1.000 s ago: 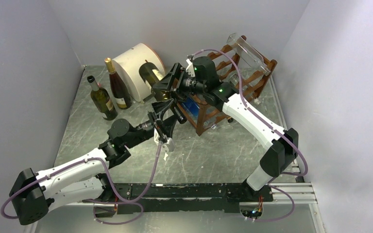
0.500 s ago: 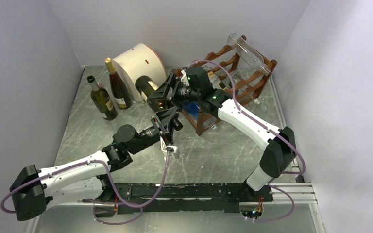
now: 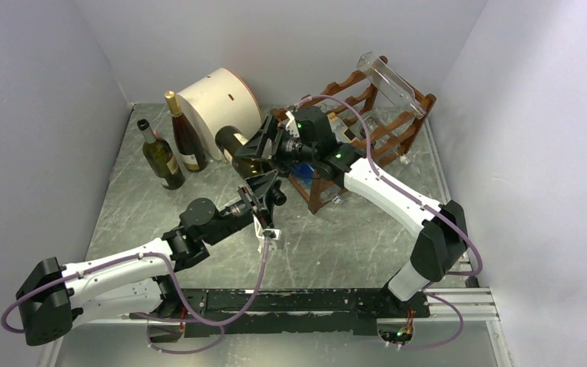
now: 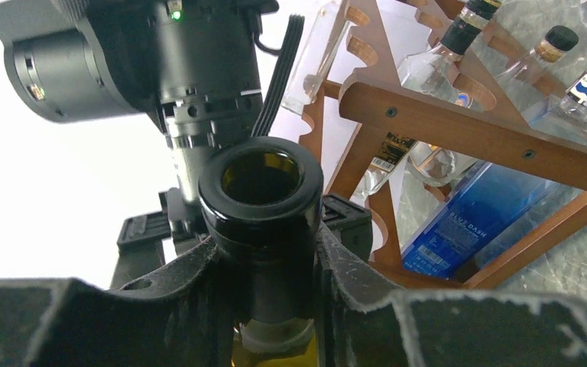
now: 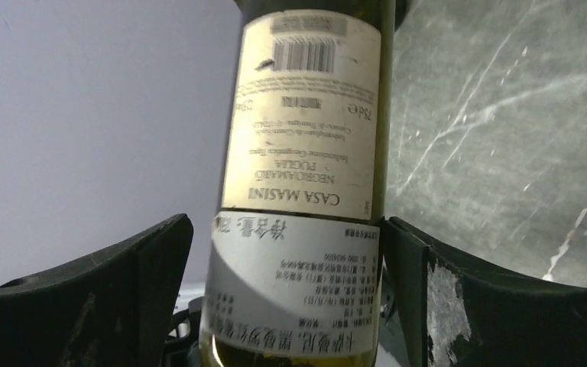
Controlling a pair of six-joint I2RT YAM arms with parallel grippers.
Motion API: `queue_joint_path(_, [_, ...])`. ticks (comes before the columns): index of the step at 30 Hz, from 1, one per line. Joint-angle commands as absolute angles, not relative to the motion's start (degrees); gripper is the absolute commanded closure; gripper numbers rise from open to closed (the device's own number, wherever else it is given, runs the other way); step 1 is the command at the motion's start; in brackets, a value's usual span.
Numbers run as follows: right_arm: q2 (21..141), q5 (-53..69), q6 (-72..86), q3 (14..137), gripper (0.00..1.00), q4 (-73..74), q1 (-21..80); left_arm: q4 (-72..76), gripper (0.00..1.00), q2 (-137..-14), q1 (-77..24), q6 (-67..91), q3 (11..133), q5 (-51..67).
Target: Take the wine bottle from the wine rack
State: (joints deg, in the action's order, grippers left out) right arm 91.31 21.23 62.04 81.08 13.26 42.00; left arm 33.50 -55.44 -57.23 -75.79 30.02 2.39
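The dark green wine bottle (image 3: 238, 149) hangs in the air left of the reddish-brown wine rack (image 3: 388, 115), clear of its rails. My left gripper (image 3: 260, 180) is shut on the bottle's neck, just under the open mouth (image 4: 261, 191); its fingers (image 4: 191, 275) press both sides. My right gripper (image 3: 266, 149) straddles the labelled body (image 5: 306, 153) with its jaws open. A gap shows between the label and its left finger (image 5: 153, 267). The rack (image 4: 466, 130) stands close behind the neck.
A cream drum (image 3: 214, 103) lies at the back left, with two upright bottles (image 3: 160, 157) (image 3: 186, 138) beside it. A clear bottle (image 3: 388, 76) rests on top of the rack. A blue bottle (image 4: 466, 222) and clear bottles (image 4: 436, 57) lie inside it.
My left gripper closed on the bottle's neck. My right gripper then opened its jaws off the body. Both arms lowered the bottle a little.
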Motion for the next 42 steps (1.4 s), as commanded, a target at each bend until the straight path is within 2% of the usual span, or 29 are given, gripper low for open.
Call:
queue_joint_path(1, [87.1,20.6,58.4,80.6,0.00,9.6,40.2,40.6,0.93,-54.8,-57.5,-74.1,30.1,-0.6])
queue_joint_path(8, [86.3,19.9,55.8,81.2,0.00,12.3,36.9,41.9,0.93,-55.0,-57.5,-67.3,31.7,-2.6])
queue_joint_path(15, [83.1,14.9,46.5,88.8,0.00,20.5,33.5,42.0,0.93,-55.7,-56.7,-51.6,36.6,-9.4])
queue_joint_path(22, [76.1,8.3,40.8,91.7,0.00,22.3,31.5,38.9,0.93,-59.9,-49.3,-29.6,44.4,-18.5])
queue_joint_path(29, [69.8,2.4,38.5,89.2,0.00,22.3,30.9,25.6,0.93,-63.1,-41.0,-11.0,53.7,-27.5])
queue_joint_path(36, [68.2,1.4,37.2,88.7,0.00,22.7,30.8,20.8,0.93,-65.1,-33.2,-4.9,56.1,-27.8])
queue_joint_path(42, [67.6,1.9,36.2,87.6,0.00,22.4,30.7,20.7,0.93,-68.0,-23.0,0.2,56.1,-17.9])
